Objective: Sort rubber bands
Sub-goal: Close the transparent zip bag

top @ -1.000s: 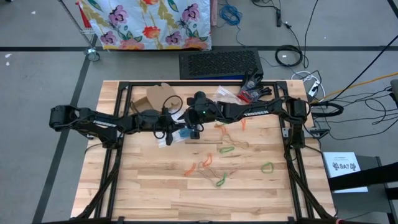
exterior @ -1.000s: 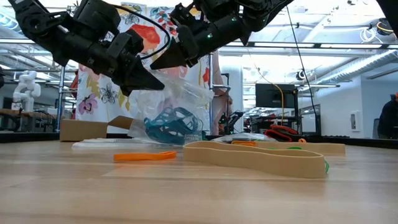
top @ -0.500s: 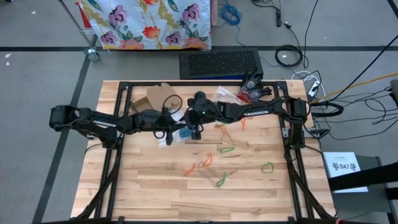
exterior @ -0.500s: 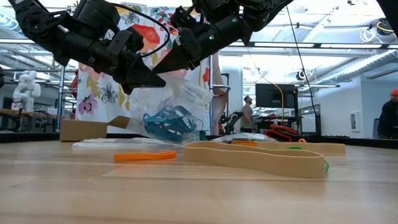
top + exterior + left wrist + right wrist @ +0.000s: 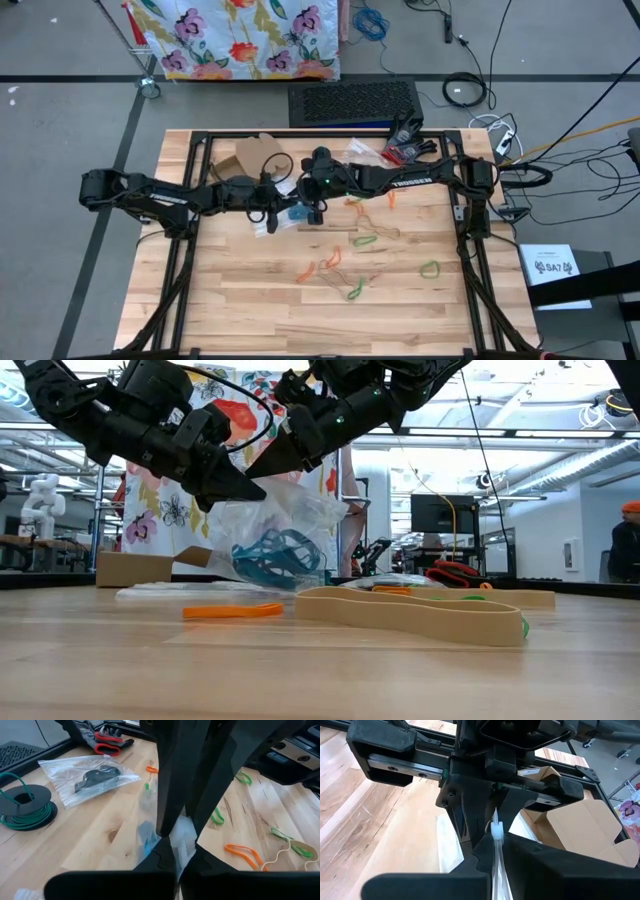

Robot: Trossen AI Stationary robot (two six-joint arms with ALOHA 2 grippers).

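Note:
A clear plastic bag [image 5: 290,520] with blue rubber bands [image 5: 280,555] inside hangs between my two grippers above the table's middle. My left gripper [image 5: 268,214] is shut on it from the left and my right gripper [image 5: 314,212] from the right. Loose rubber bands lie flat on the wood nearer the near edge: an orange one [image 5: 306,271], green ones [image 5: 365,241] [image 5: 430,268] and a tan one [image 5: 372,217]. The low view shows an orange band [image 5: 233,611] and a tan band [image 5: 410,615] close to the camera. My left gripper pinches the bag's upper edge [image 5: 182,837] between its two fingers, slanting down from the table's left. The bag hangs below the fingers, down to the table. My right gripper pinches the bag's top edge [image 5: 496,831] between its two fingers, slanting down from the table's right, right beside the left gripper's fingers. The bag hangs slack below.
A cardboard box [image 5: 255,155], another clear bag with a black item [image 5: 90,777], a green wire spool [image 5: 25,805] and red-and-black gloves [image 5: 405,140] lie along the far edge. Black frame rails [image 5: 465,215] run along the table's sides.

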